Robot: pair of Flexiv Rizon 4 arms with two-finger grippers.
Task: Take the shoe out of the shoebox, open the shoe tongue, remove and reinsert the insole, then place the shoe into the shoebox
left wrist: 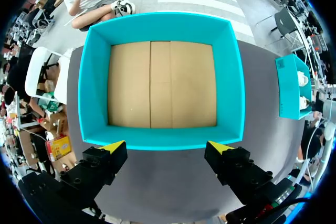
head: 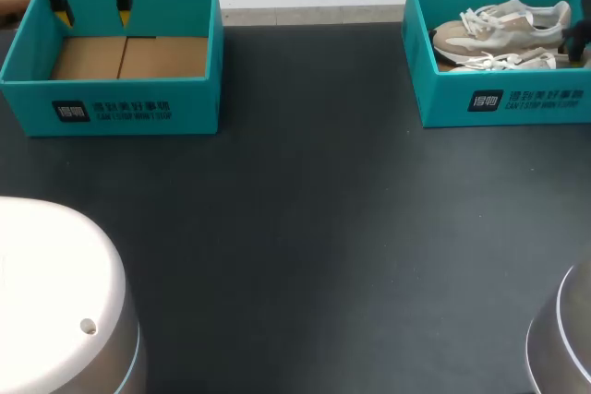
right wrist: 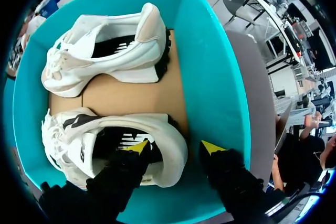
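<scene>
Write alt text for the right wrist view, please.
The right end effector hangs open astride the heel of the nearer white shoe. A second white shoe lies beyond it in the same teal shoebox.

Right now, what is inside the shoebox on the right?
The right shoebox holds two white shoes standing upright on its cardboard floor: the far shoe and the near shoe, with one finger of the right claw in its opening. The floor beneath them is covered.
</scene>
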